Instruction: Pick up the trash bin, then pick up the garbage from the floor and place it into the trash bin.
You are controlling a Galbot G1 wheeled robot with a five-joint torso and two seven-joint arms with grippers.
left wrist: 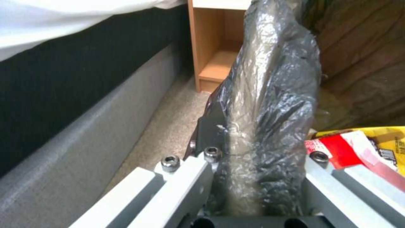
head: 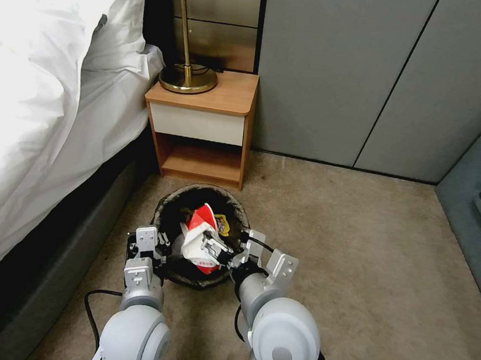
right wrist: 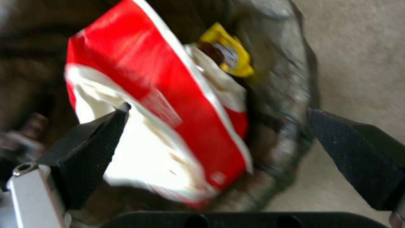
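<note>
Left gripper (head: 156,247) clamped on bin (head: 175,210) rim by the bed (head: 40,124). Right gripper (right wrist: 219,148) jaws wide over the bin; red-white wrapper (head: 200,239) between them, long axis tilted, top toward nightstand (head: 203,124).

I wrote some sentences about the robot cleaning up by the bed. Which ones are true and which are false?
1. The left gripper pinches the trash bin by its bag-covered rim. True.
2. The right gripper is squeezed shut on the red-and-white wrapper. False: its fingers are spread wide, with the wrapper beyond them over the bin.
3. A yellow wrapper lies in the bin. True.
4. The bin is on the nightstand. False: it is low, in front of the nightstand, over the carpet.
</note>
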